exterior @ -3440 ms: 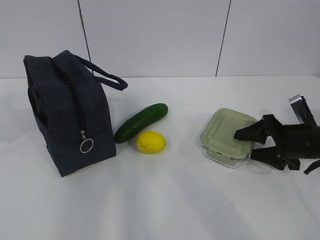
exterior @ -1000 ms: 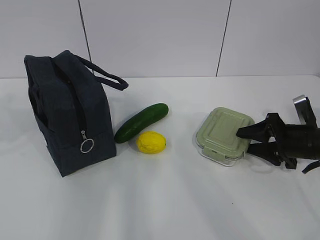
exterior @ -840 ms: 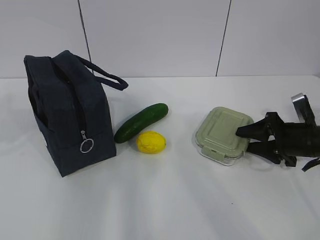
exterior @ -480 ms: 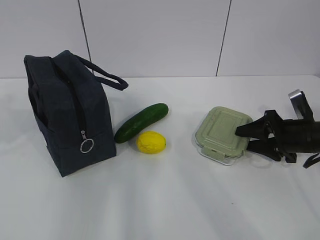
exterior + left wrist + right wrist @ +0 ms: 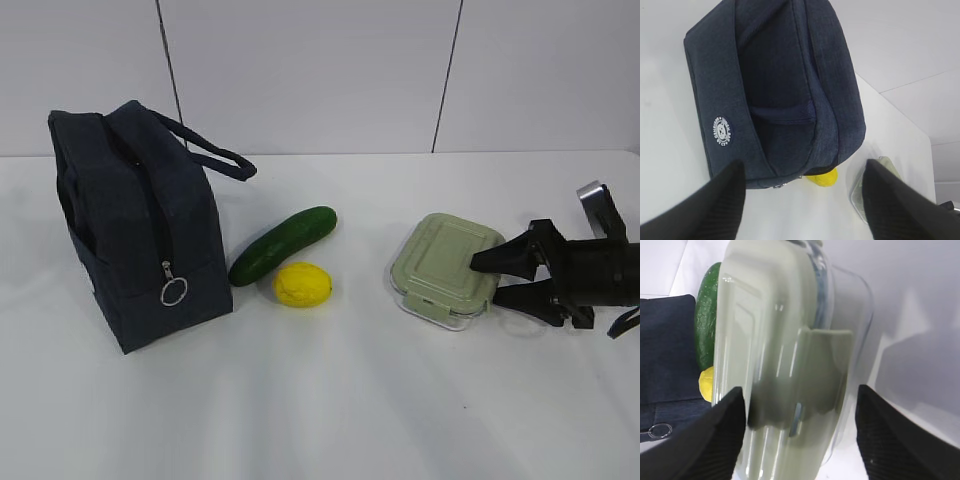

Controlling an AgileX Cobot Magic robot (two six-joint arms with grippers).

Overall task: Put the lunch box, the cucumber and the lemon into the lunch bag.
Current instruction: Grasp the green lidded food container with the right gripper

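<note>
The lunch box (image 5: 445,268), clear glass with a sage-green lid, rests on the white table at the right. My right gripper (image 5: 487,280) is open and straddles its right edge, one finger over the lid and the other below the glass side; the right wrist view shows the box (image 5: 780,340) between the fingers with a gap on the glass side. Left of the box lie the dark green cucumber (image 5: 283,243) and the yellow lemon (image 5: 302,284), touching each other. The navy lunch bag (image 5: 135,230) stands at the left. My left gripper (image 5: 804,162) hangs open to the left of the bag (image 5: 780,85).
The bag's silver ring pull (image 5: 173,291) hangs on its front face, and one handle loop (image 5: 215,155) sticks out towards the cucumber. A grey panelled wall (image 5: 320,70) closes the back of the table.
The right gripper's jaws have narrowed slightly around the lunch box's edge. The box has shifted slightly to the left. The bag, cucumber and lemon have not moved.
</note>
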